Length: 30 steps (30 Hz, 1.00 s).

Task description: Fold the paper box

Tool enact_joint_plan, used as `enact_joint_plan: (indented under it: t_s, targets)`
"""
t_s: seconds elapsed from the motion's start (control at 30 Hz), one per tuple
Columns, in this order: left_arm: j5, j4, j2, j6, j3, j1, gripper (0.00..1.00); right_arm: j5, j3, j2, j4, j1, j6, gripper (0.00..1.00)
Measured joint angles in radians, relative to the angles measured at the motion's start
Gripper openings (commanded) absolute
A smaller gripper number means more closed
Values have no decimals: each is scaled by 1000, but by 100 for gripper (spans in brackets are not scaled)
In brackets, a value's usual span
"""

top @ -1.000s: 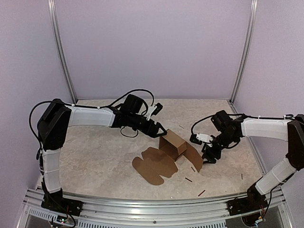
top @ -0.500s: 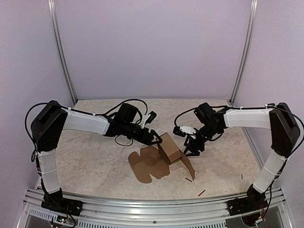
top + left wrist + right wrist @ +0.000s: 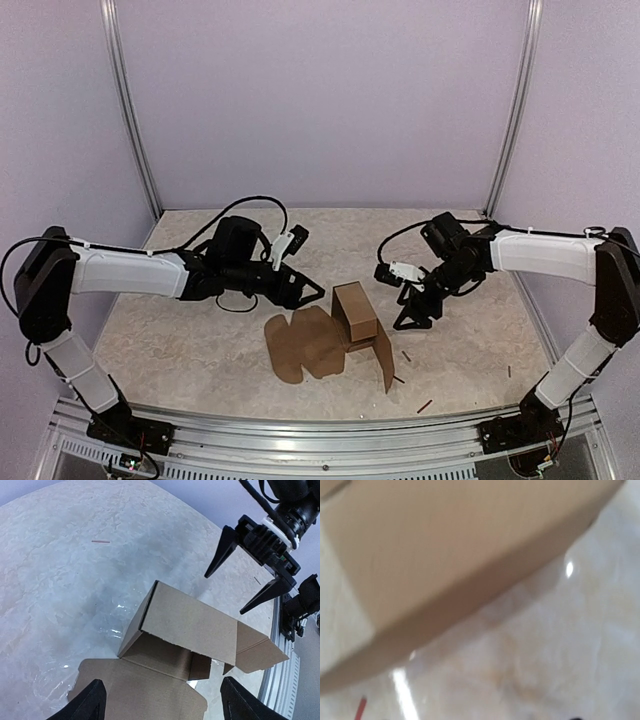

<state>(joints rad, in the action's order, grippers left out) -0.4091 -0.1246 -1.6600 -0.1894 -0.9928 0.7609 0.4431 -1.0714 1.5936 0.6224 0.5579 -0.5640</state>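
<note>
Both end effectors are standing spread and gripping nothing. The left end effector (image 3: 308, 292) is hovering just left of the plain brown cardboard paper box (image 3: 355, 310), and the right end effector (image 3: 408, 312) is hovering just right of it, neither touching. The box is sitting between them on the marbled beige tabletop (image 3: 200, 330), half erected. Its rectangular sleeve is running lengthwise from the far side toward the near edge, slanting slightly right, with an open side facing left. Flat flaps are lying to its left.
</note>
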Motion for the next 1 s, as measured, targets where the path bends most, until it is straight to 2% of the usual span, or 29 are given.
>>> enact_joint_plan:
  t_s: [0.1,0.23,0.5,0.7,0.83,1.0]
  targets:
    - [38,22,4,-3,36,6,68,-21,70,-50,4,-3,-17,75]
    - [84,134,-4,-16,97,29,62,-36,141,-88,15,3,-51,76]
    - [132,291,-16,-13,109,95,63,-37,158,-151,20,11,-75,77]
    - [154,357,-82,-8,71,144,58,-32,146,-186,37,11,-71,77]
    - [149,369,-131,-68,11,170,56,-33,147,-188,61,11,-73,78]
    - [66,328,-159,-240,-5,194,52,-72,181,-225,69,11,-79,80]
